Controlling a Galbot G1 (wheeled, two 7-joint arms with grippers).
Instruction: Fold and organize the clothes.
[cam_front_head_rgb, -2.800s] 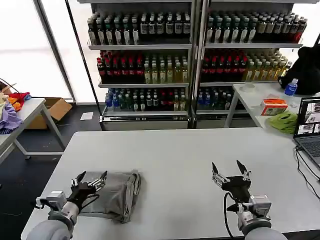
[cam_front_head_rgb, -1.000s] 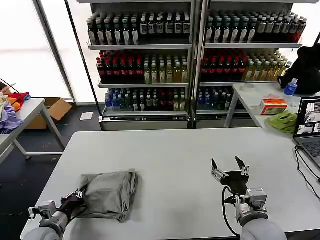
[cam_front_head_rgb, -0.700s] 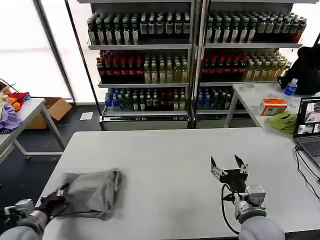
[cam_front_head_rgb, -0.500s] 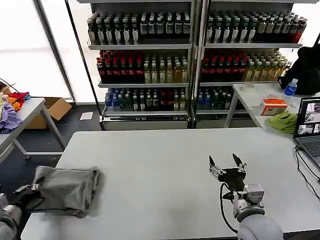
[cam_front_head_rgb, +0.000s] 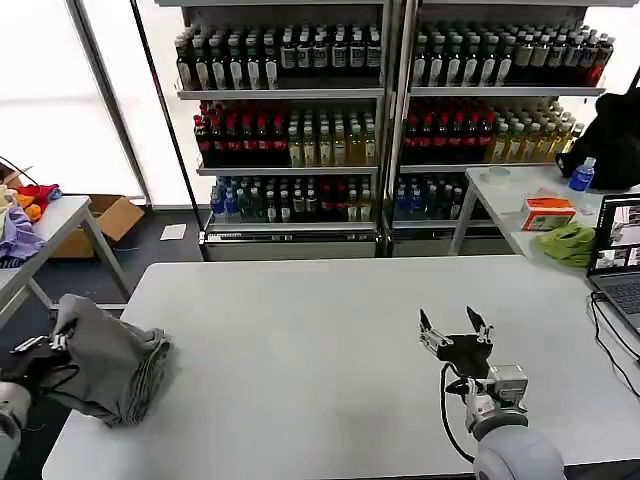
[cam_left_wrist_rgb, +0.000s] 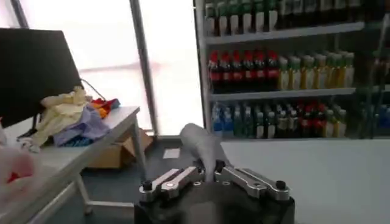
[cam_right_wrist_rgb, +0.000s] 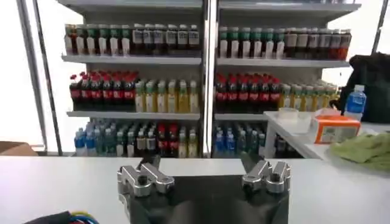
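Note:
The clothes are one folded light grey T-shirt (cam_front_head_rgb: 112, 365), bunched and tilted at the left edge of the grey table (cam_front_head_rgb: 330, 310), partly hanging past it. My left gripper (cam_front_head_rgb: 38, 352) is shut on the shirt's near-left side. In the left wrist view a grey fold of the T-shirt (cam_left_wrist_rgb: 201, 143) rises from between the closed fingers of the left gripper (cam_left_wrist_rgb: 207, 173). My right gripper (cam_front_head_rgb: 455, 330) hovers open over the front right of the table with nothing in it. Its spread fingers frame bare tabletop in the right wrist view (cam_right_wrist_rgb: 201, 167).
A side table at the far left carries lilac and red-orange cloths (cam_front_head_rgb: 20, 225), with a cardboard box (cam_front_head_rgb: 112, 215) on the floor behind it. A laptop (cam_front_head_rgb: 618, 255) sits at the table's right edge. A lime-green cloth (cam_front_head_rgb: 568, 243) lies on another table. Bottle shelves (cam_front_head_rgb: 380, 120) stand behind.
My left gripper has pulled the folded T-shirt from the table's front left out to its left edge, and the shirt now tilts up there. The right gripper has barely moved and stays open.

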